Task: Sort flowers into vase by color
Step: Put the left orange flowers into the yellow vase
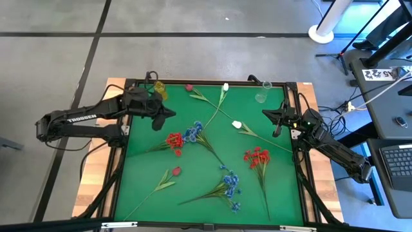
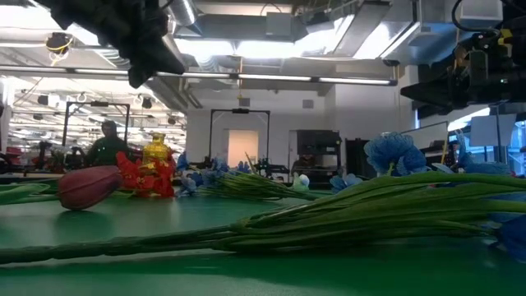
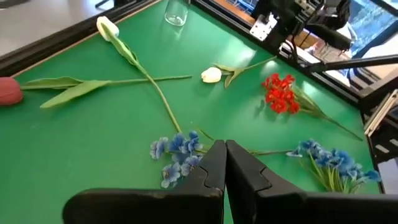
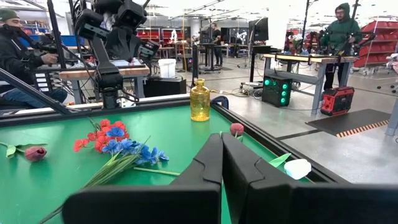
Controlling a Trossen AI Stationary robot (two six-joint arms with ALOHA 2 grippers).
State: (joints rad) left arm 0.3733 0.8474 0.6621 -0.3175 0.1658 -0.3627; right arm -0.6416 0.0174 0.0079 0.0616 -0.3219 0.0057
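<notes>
Long green-stemmed flowers lie flat on the green table [image 1: 141, 187]. Two red clusters [image 1: 174, 140] [image 1: 256, 156] and two blue clusters [image 1: 193, 132] [image 1: 230, 180] lie there. So do red-pink tulips [image 1: 188, 87] [image 1: 176, 171] and white tulips [image 1: 225, 86] [image 1: 237, 124]. A yellow vase [image 1: 159, 89] stands at the far left and a clear vase [image 1: 262, 95] at the far right. My left gripper [image 1: 164, 115] hangs shut and empty above the table near the yellow vase, over a bare patch. My right gripper [image 1: 273, 116] is shut and empty by the right edge, below the clear vase.
A black raised rim [image 1: 212, 84] frames the table. In the low view a red-pink tulip [image 2: 86, 187] and long stems [image 2: 329, 222] lie near the front edge. People [image 4: 339, 37] and benches stand in the room beyond.
</notes>
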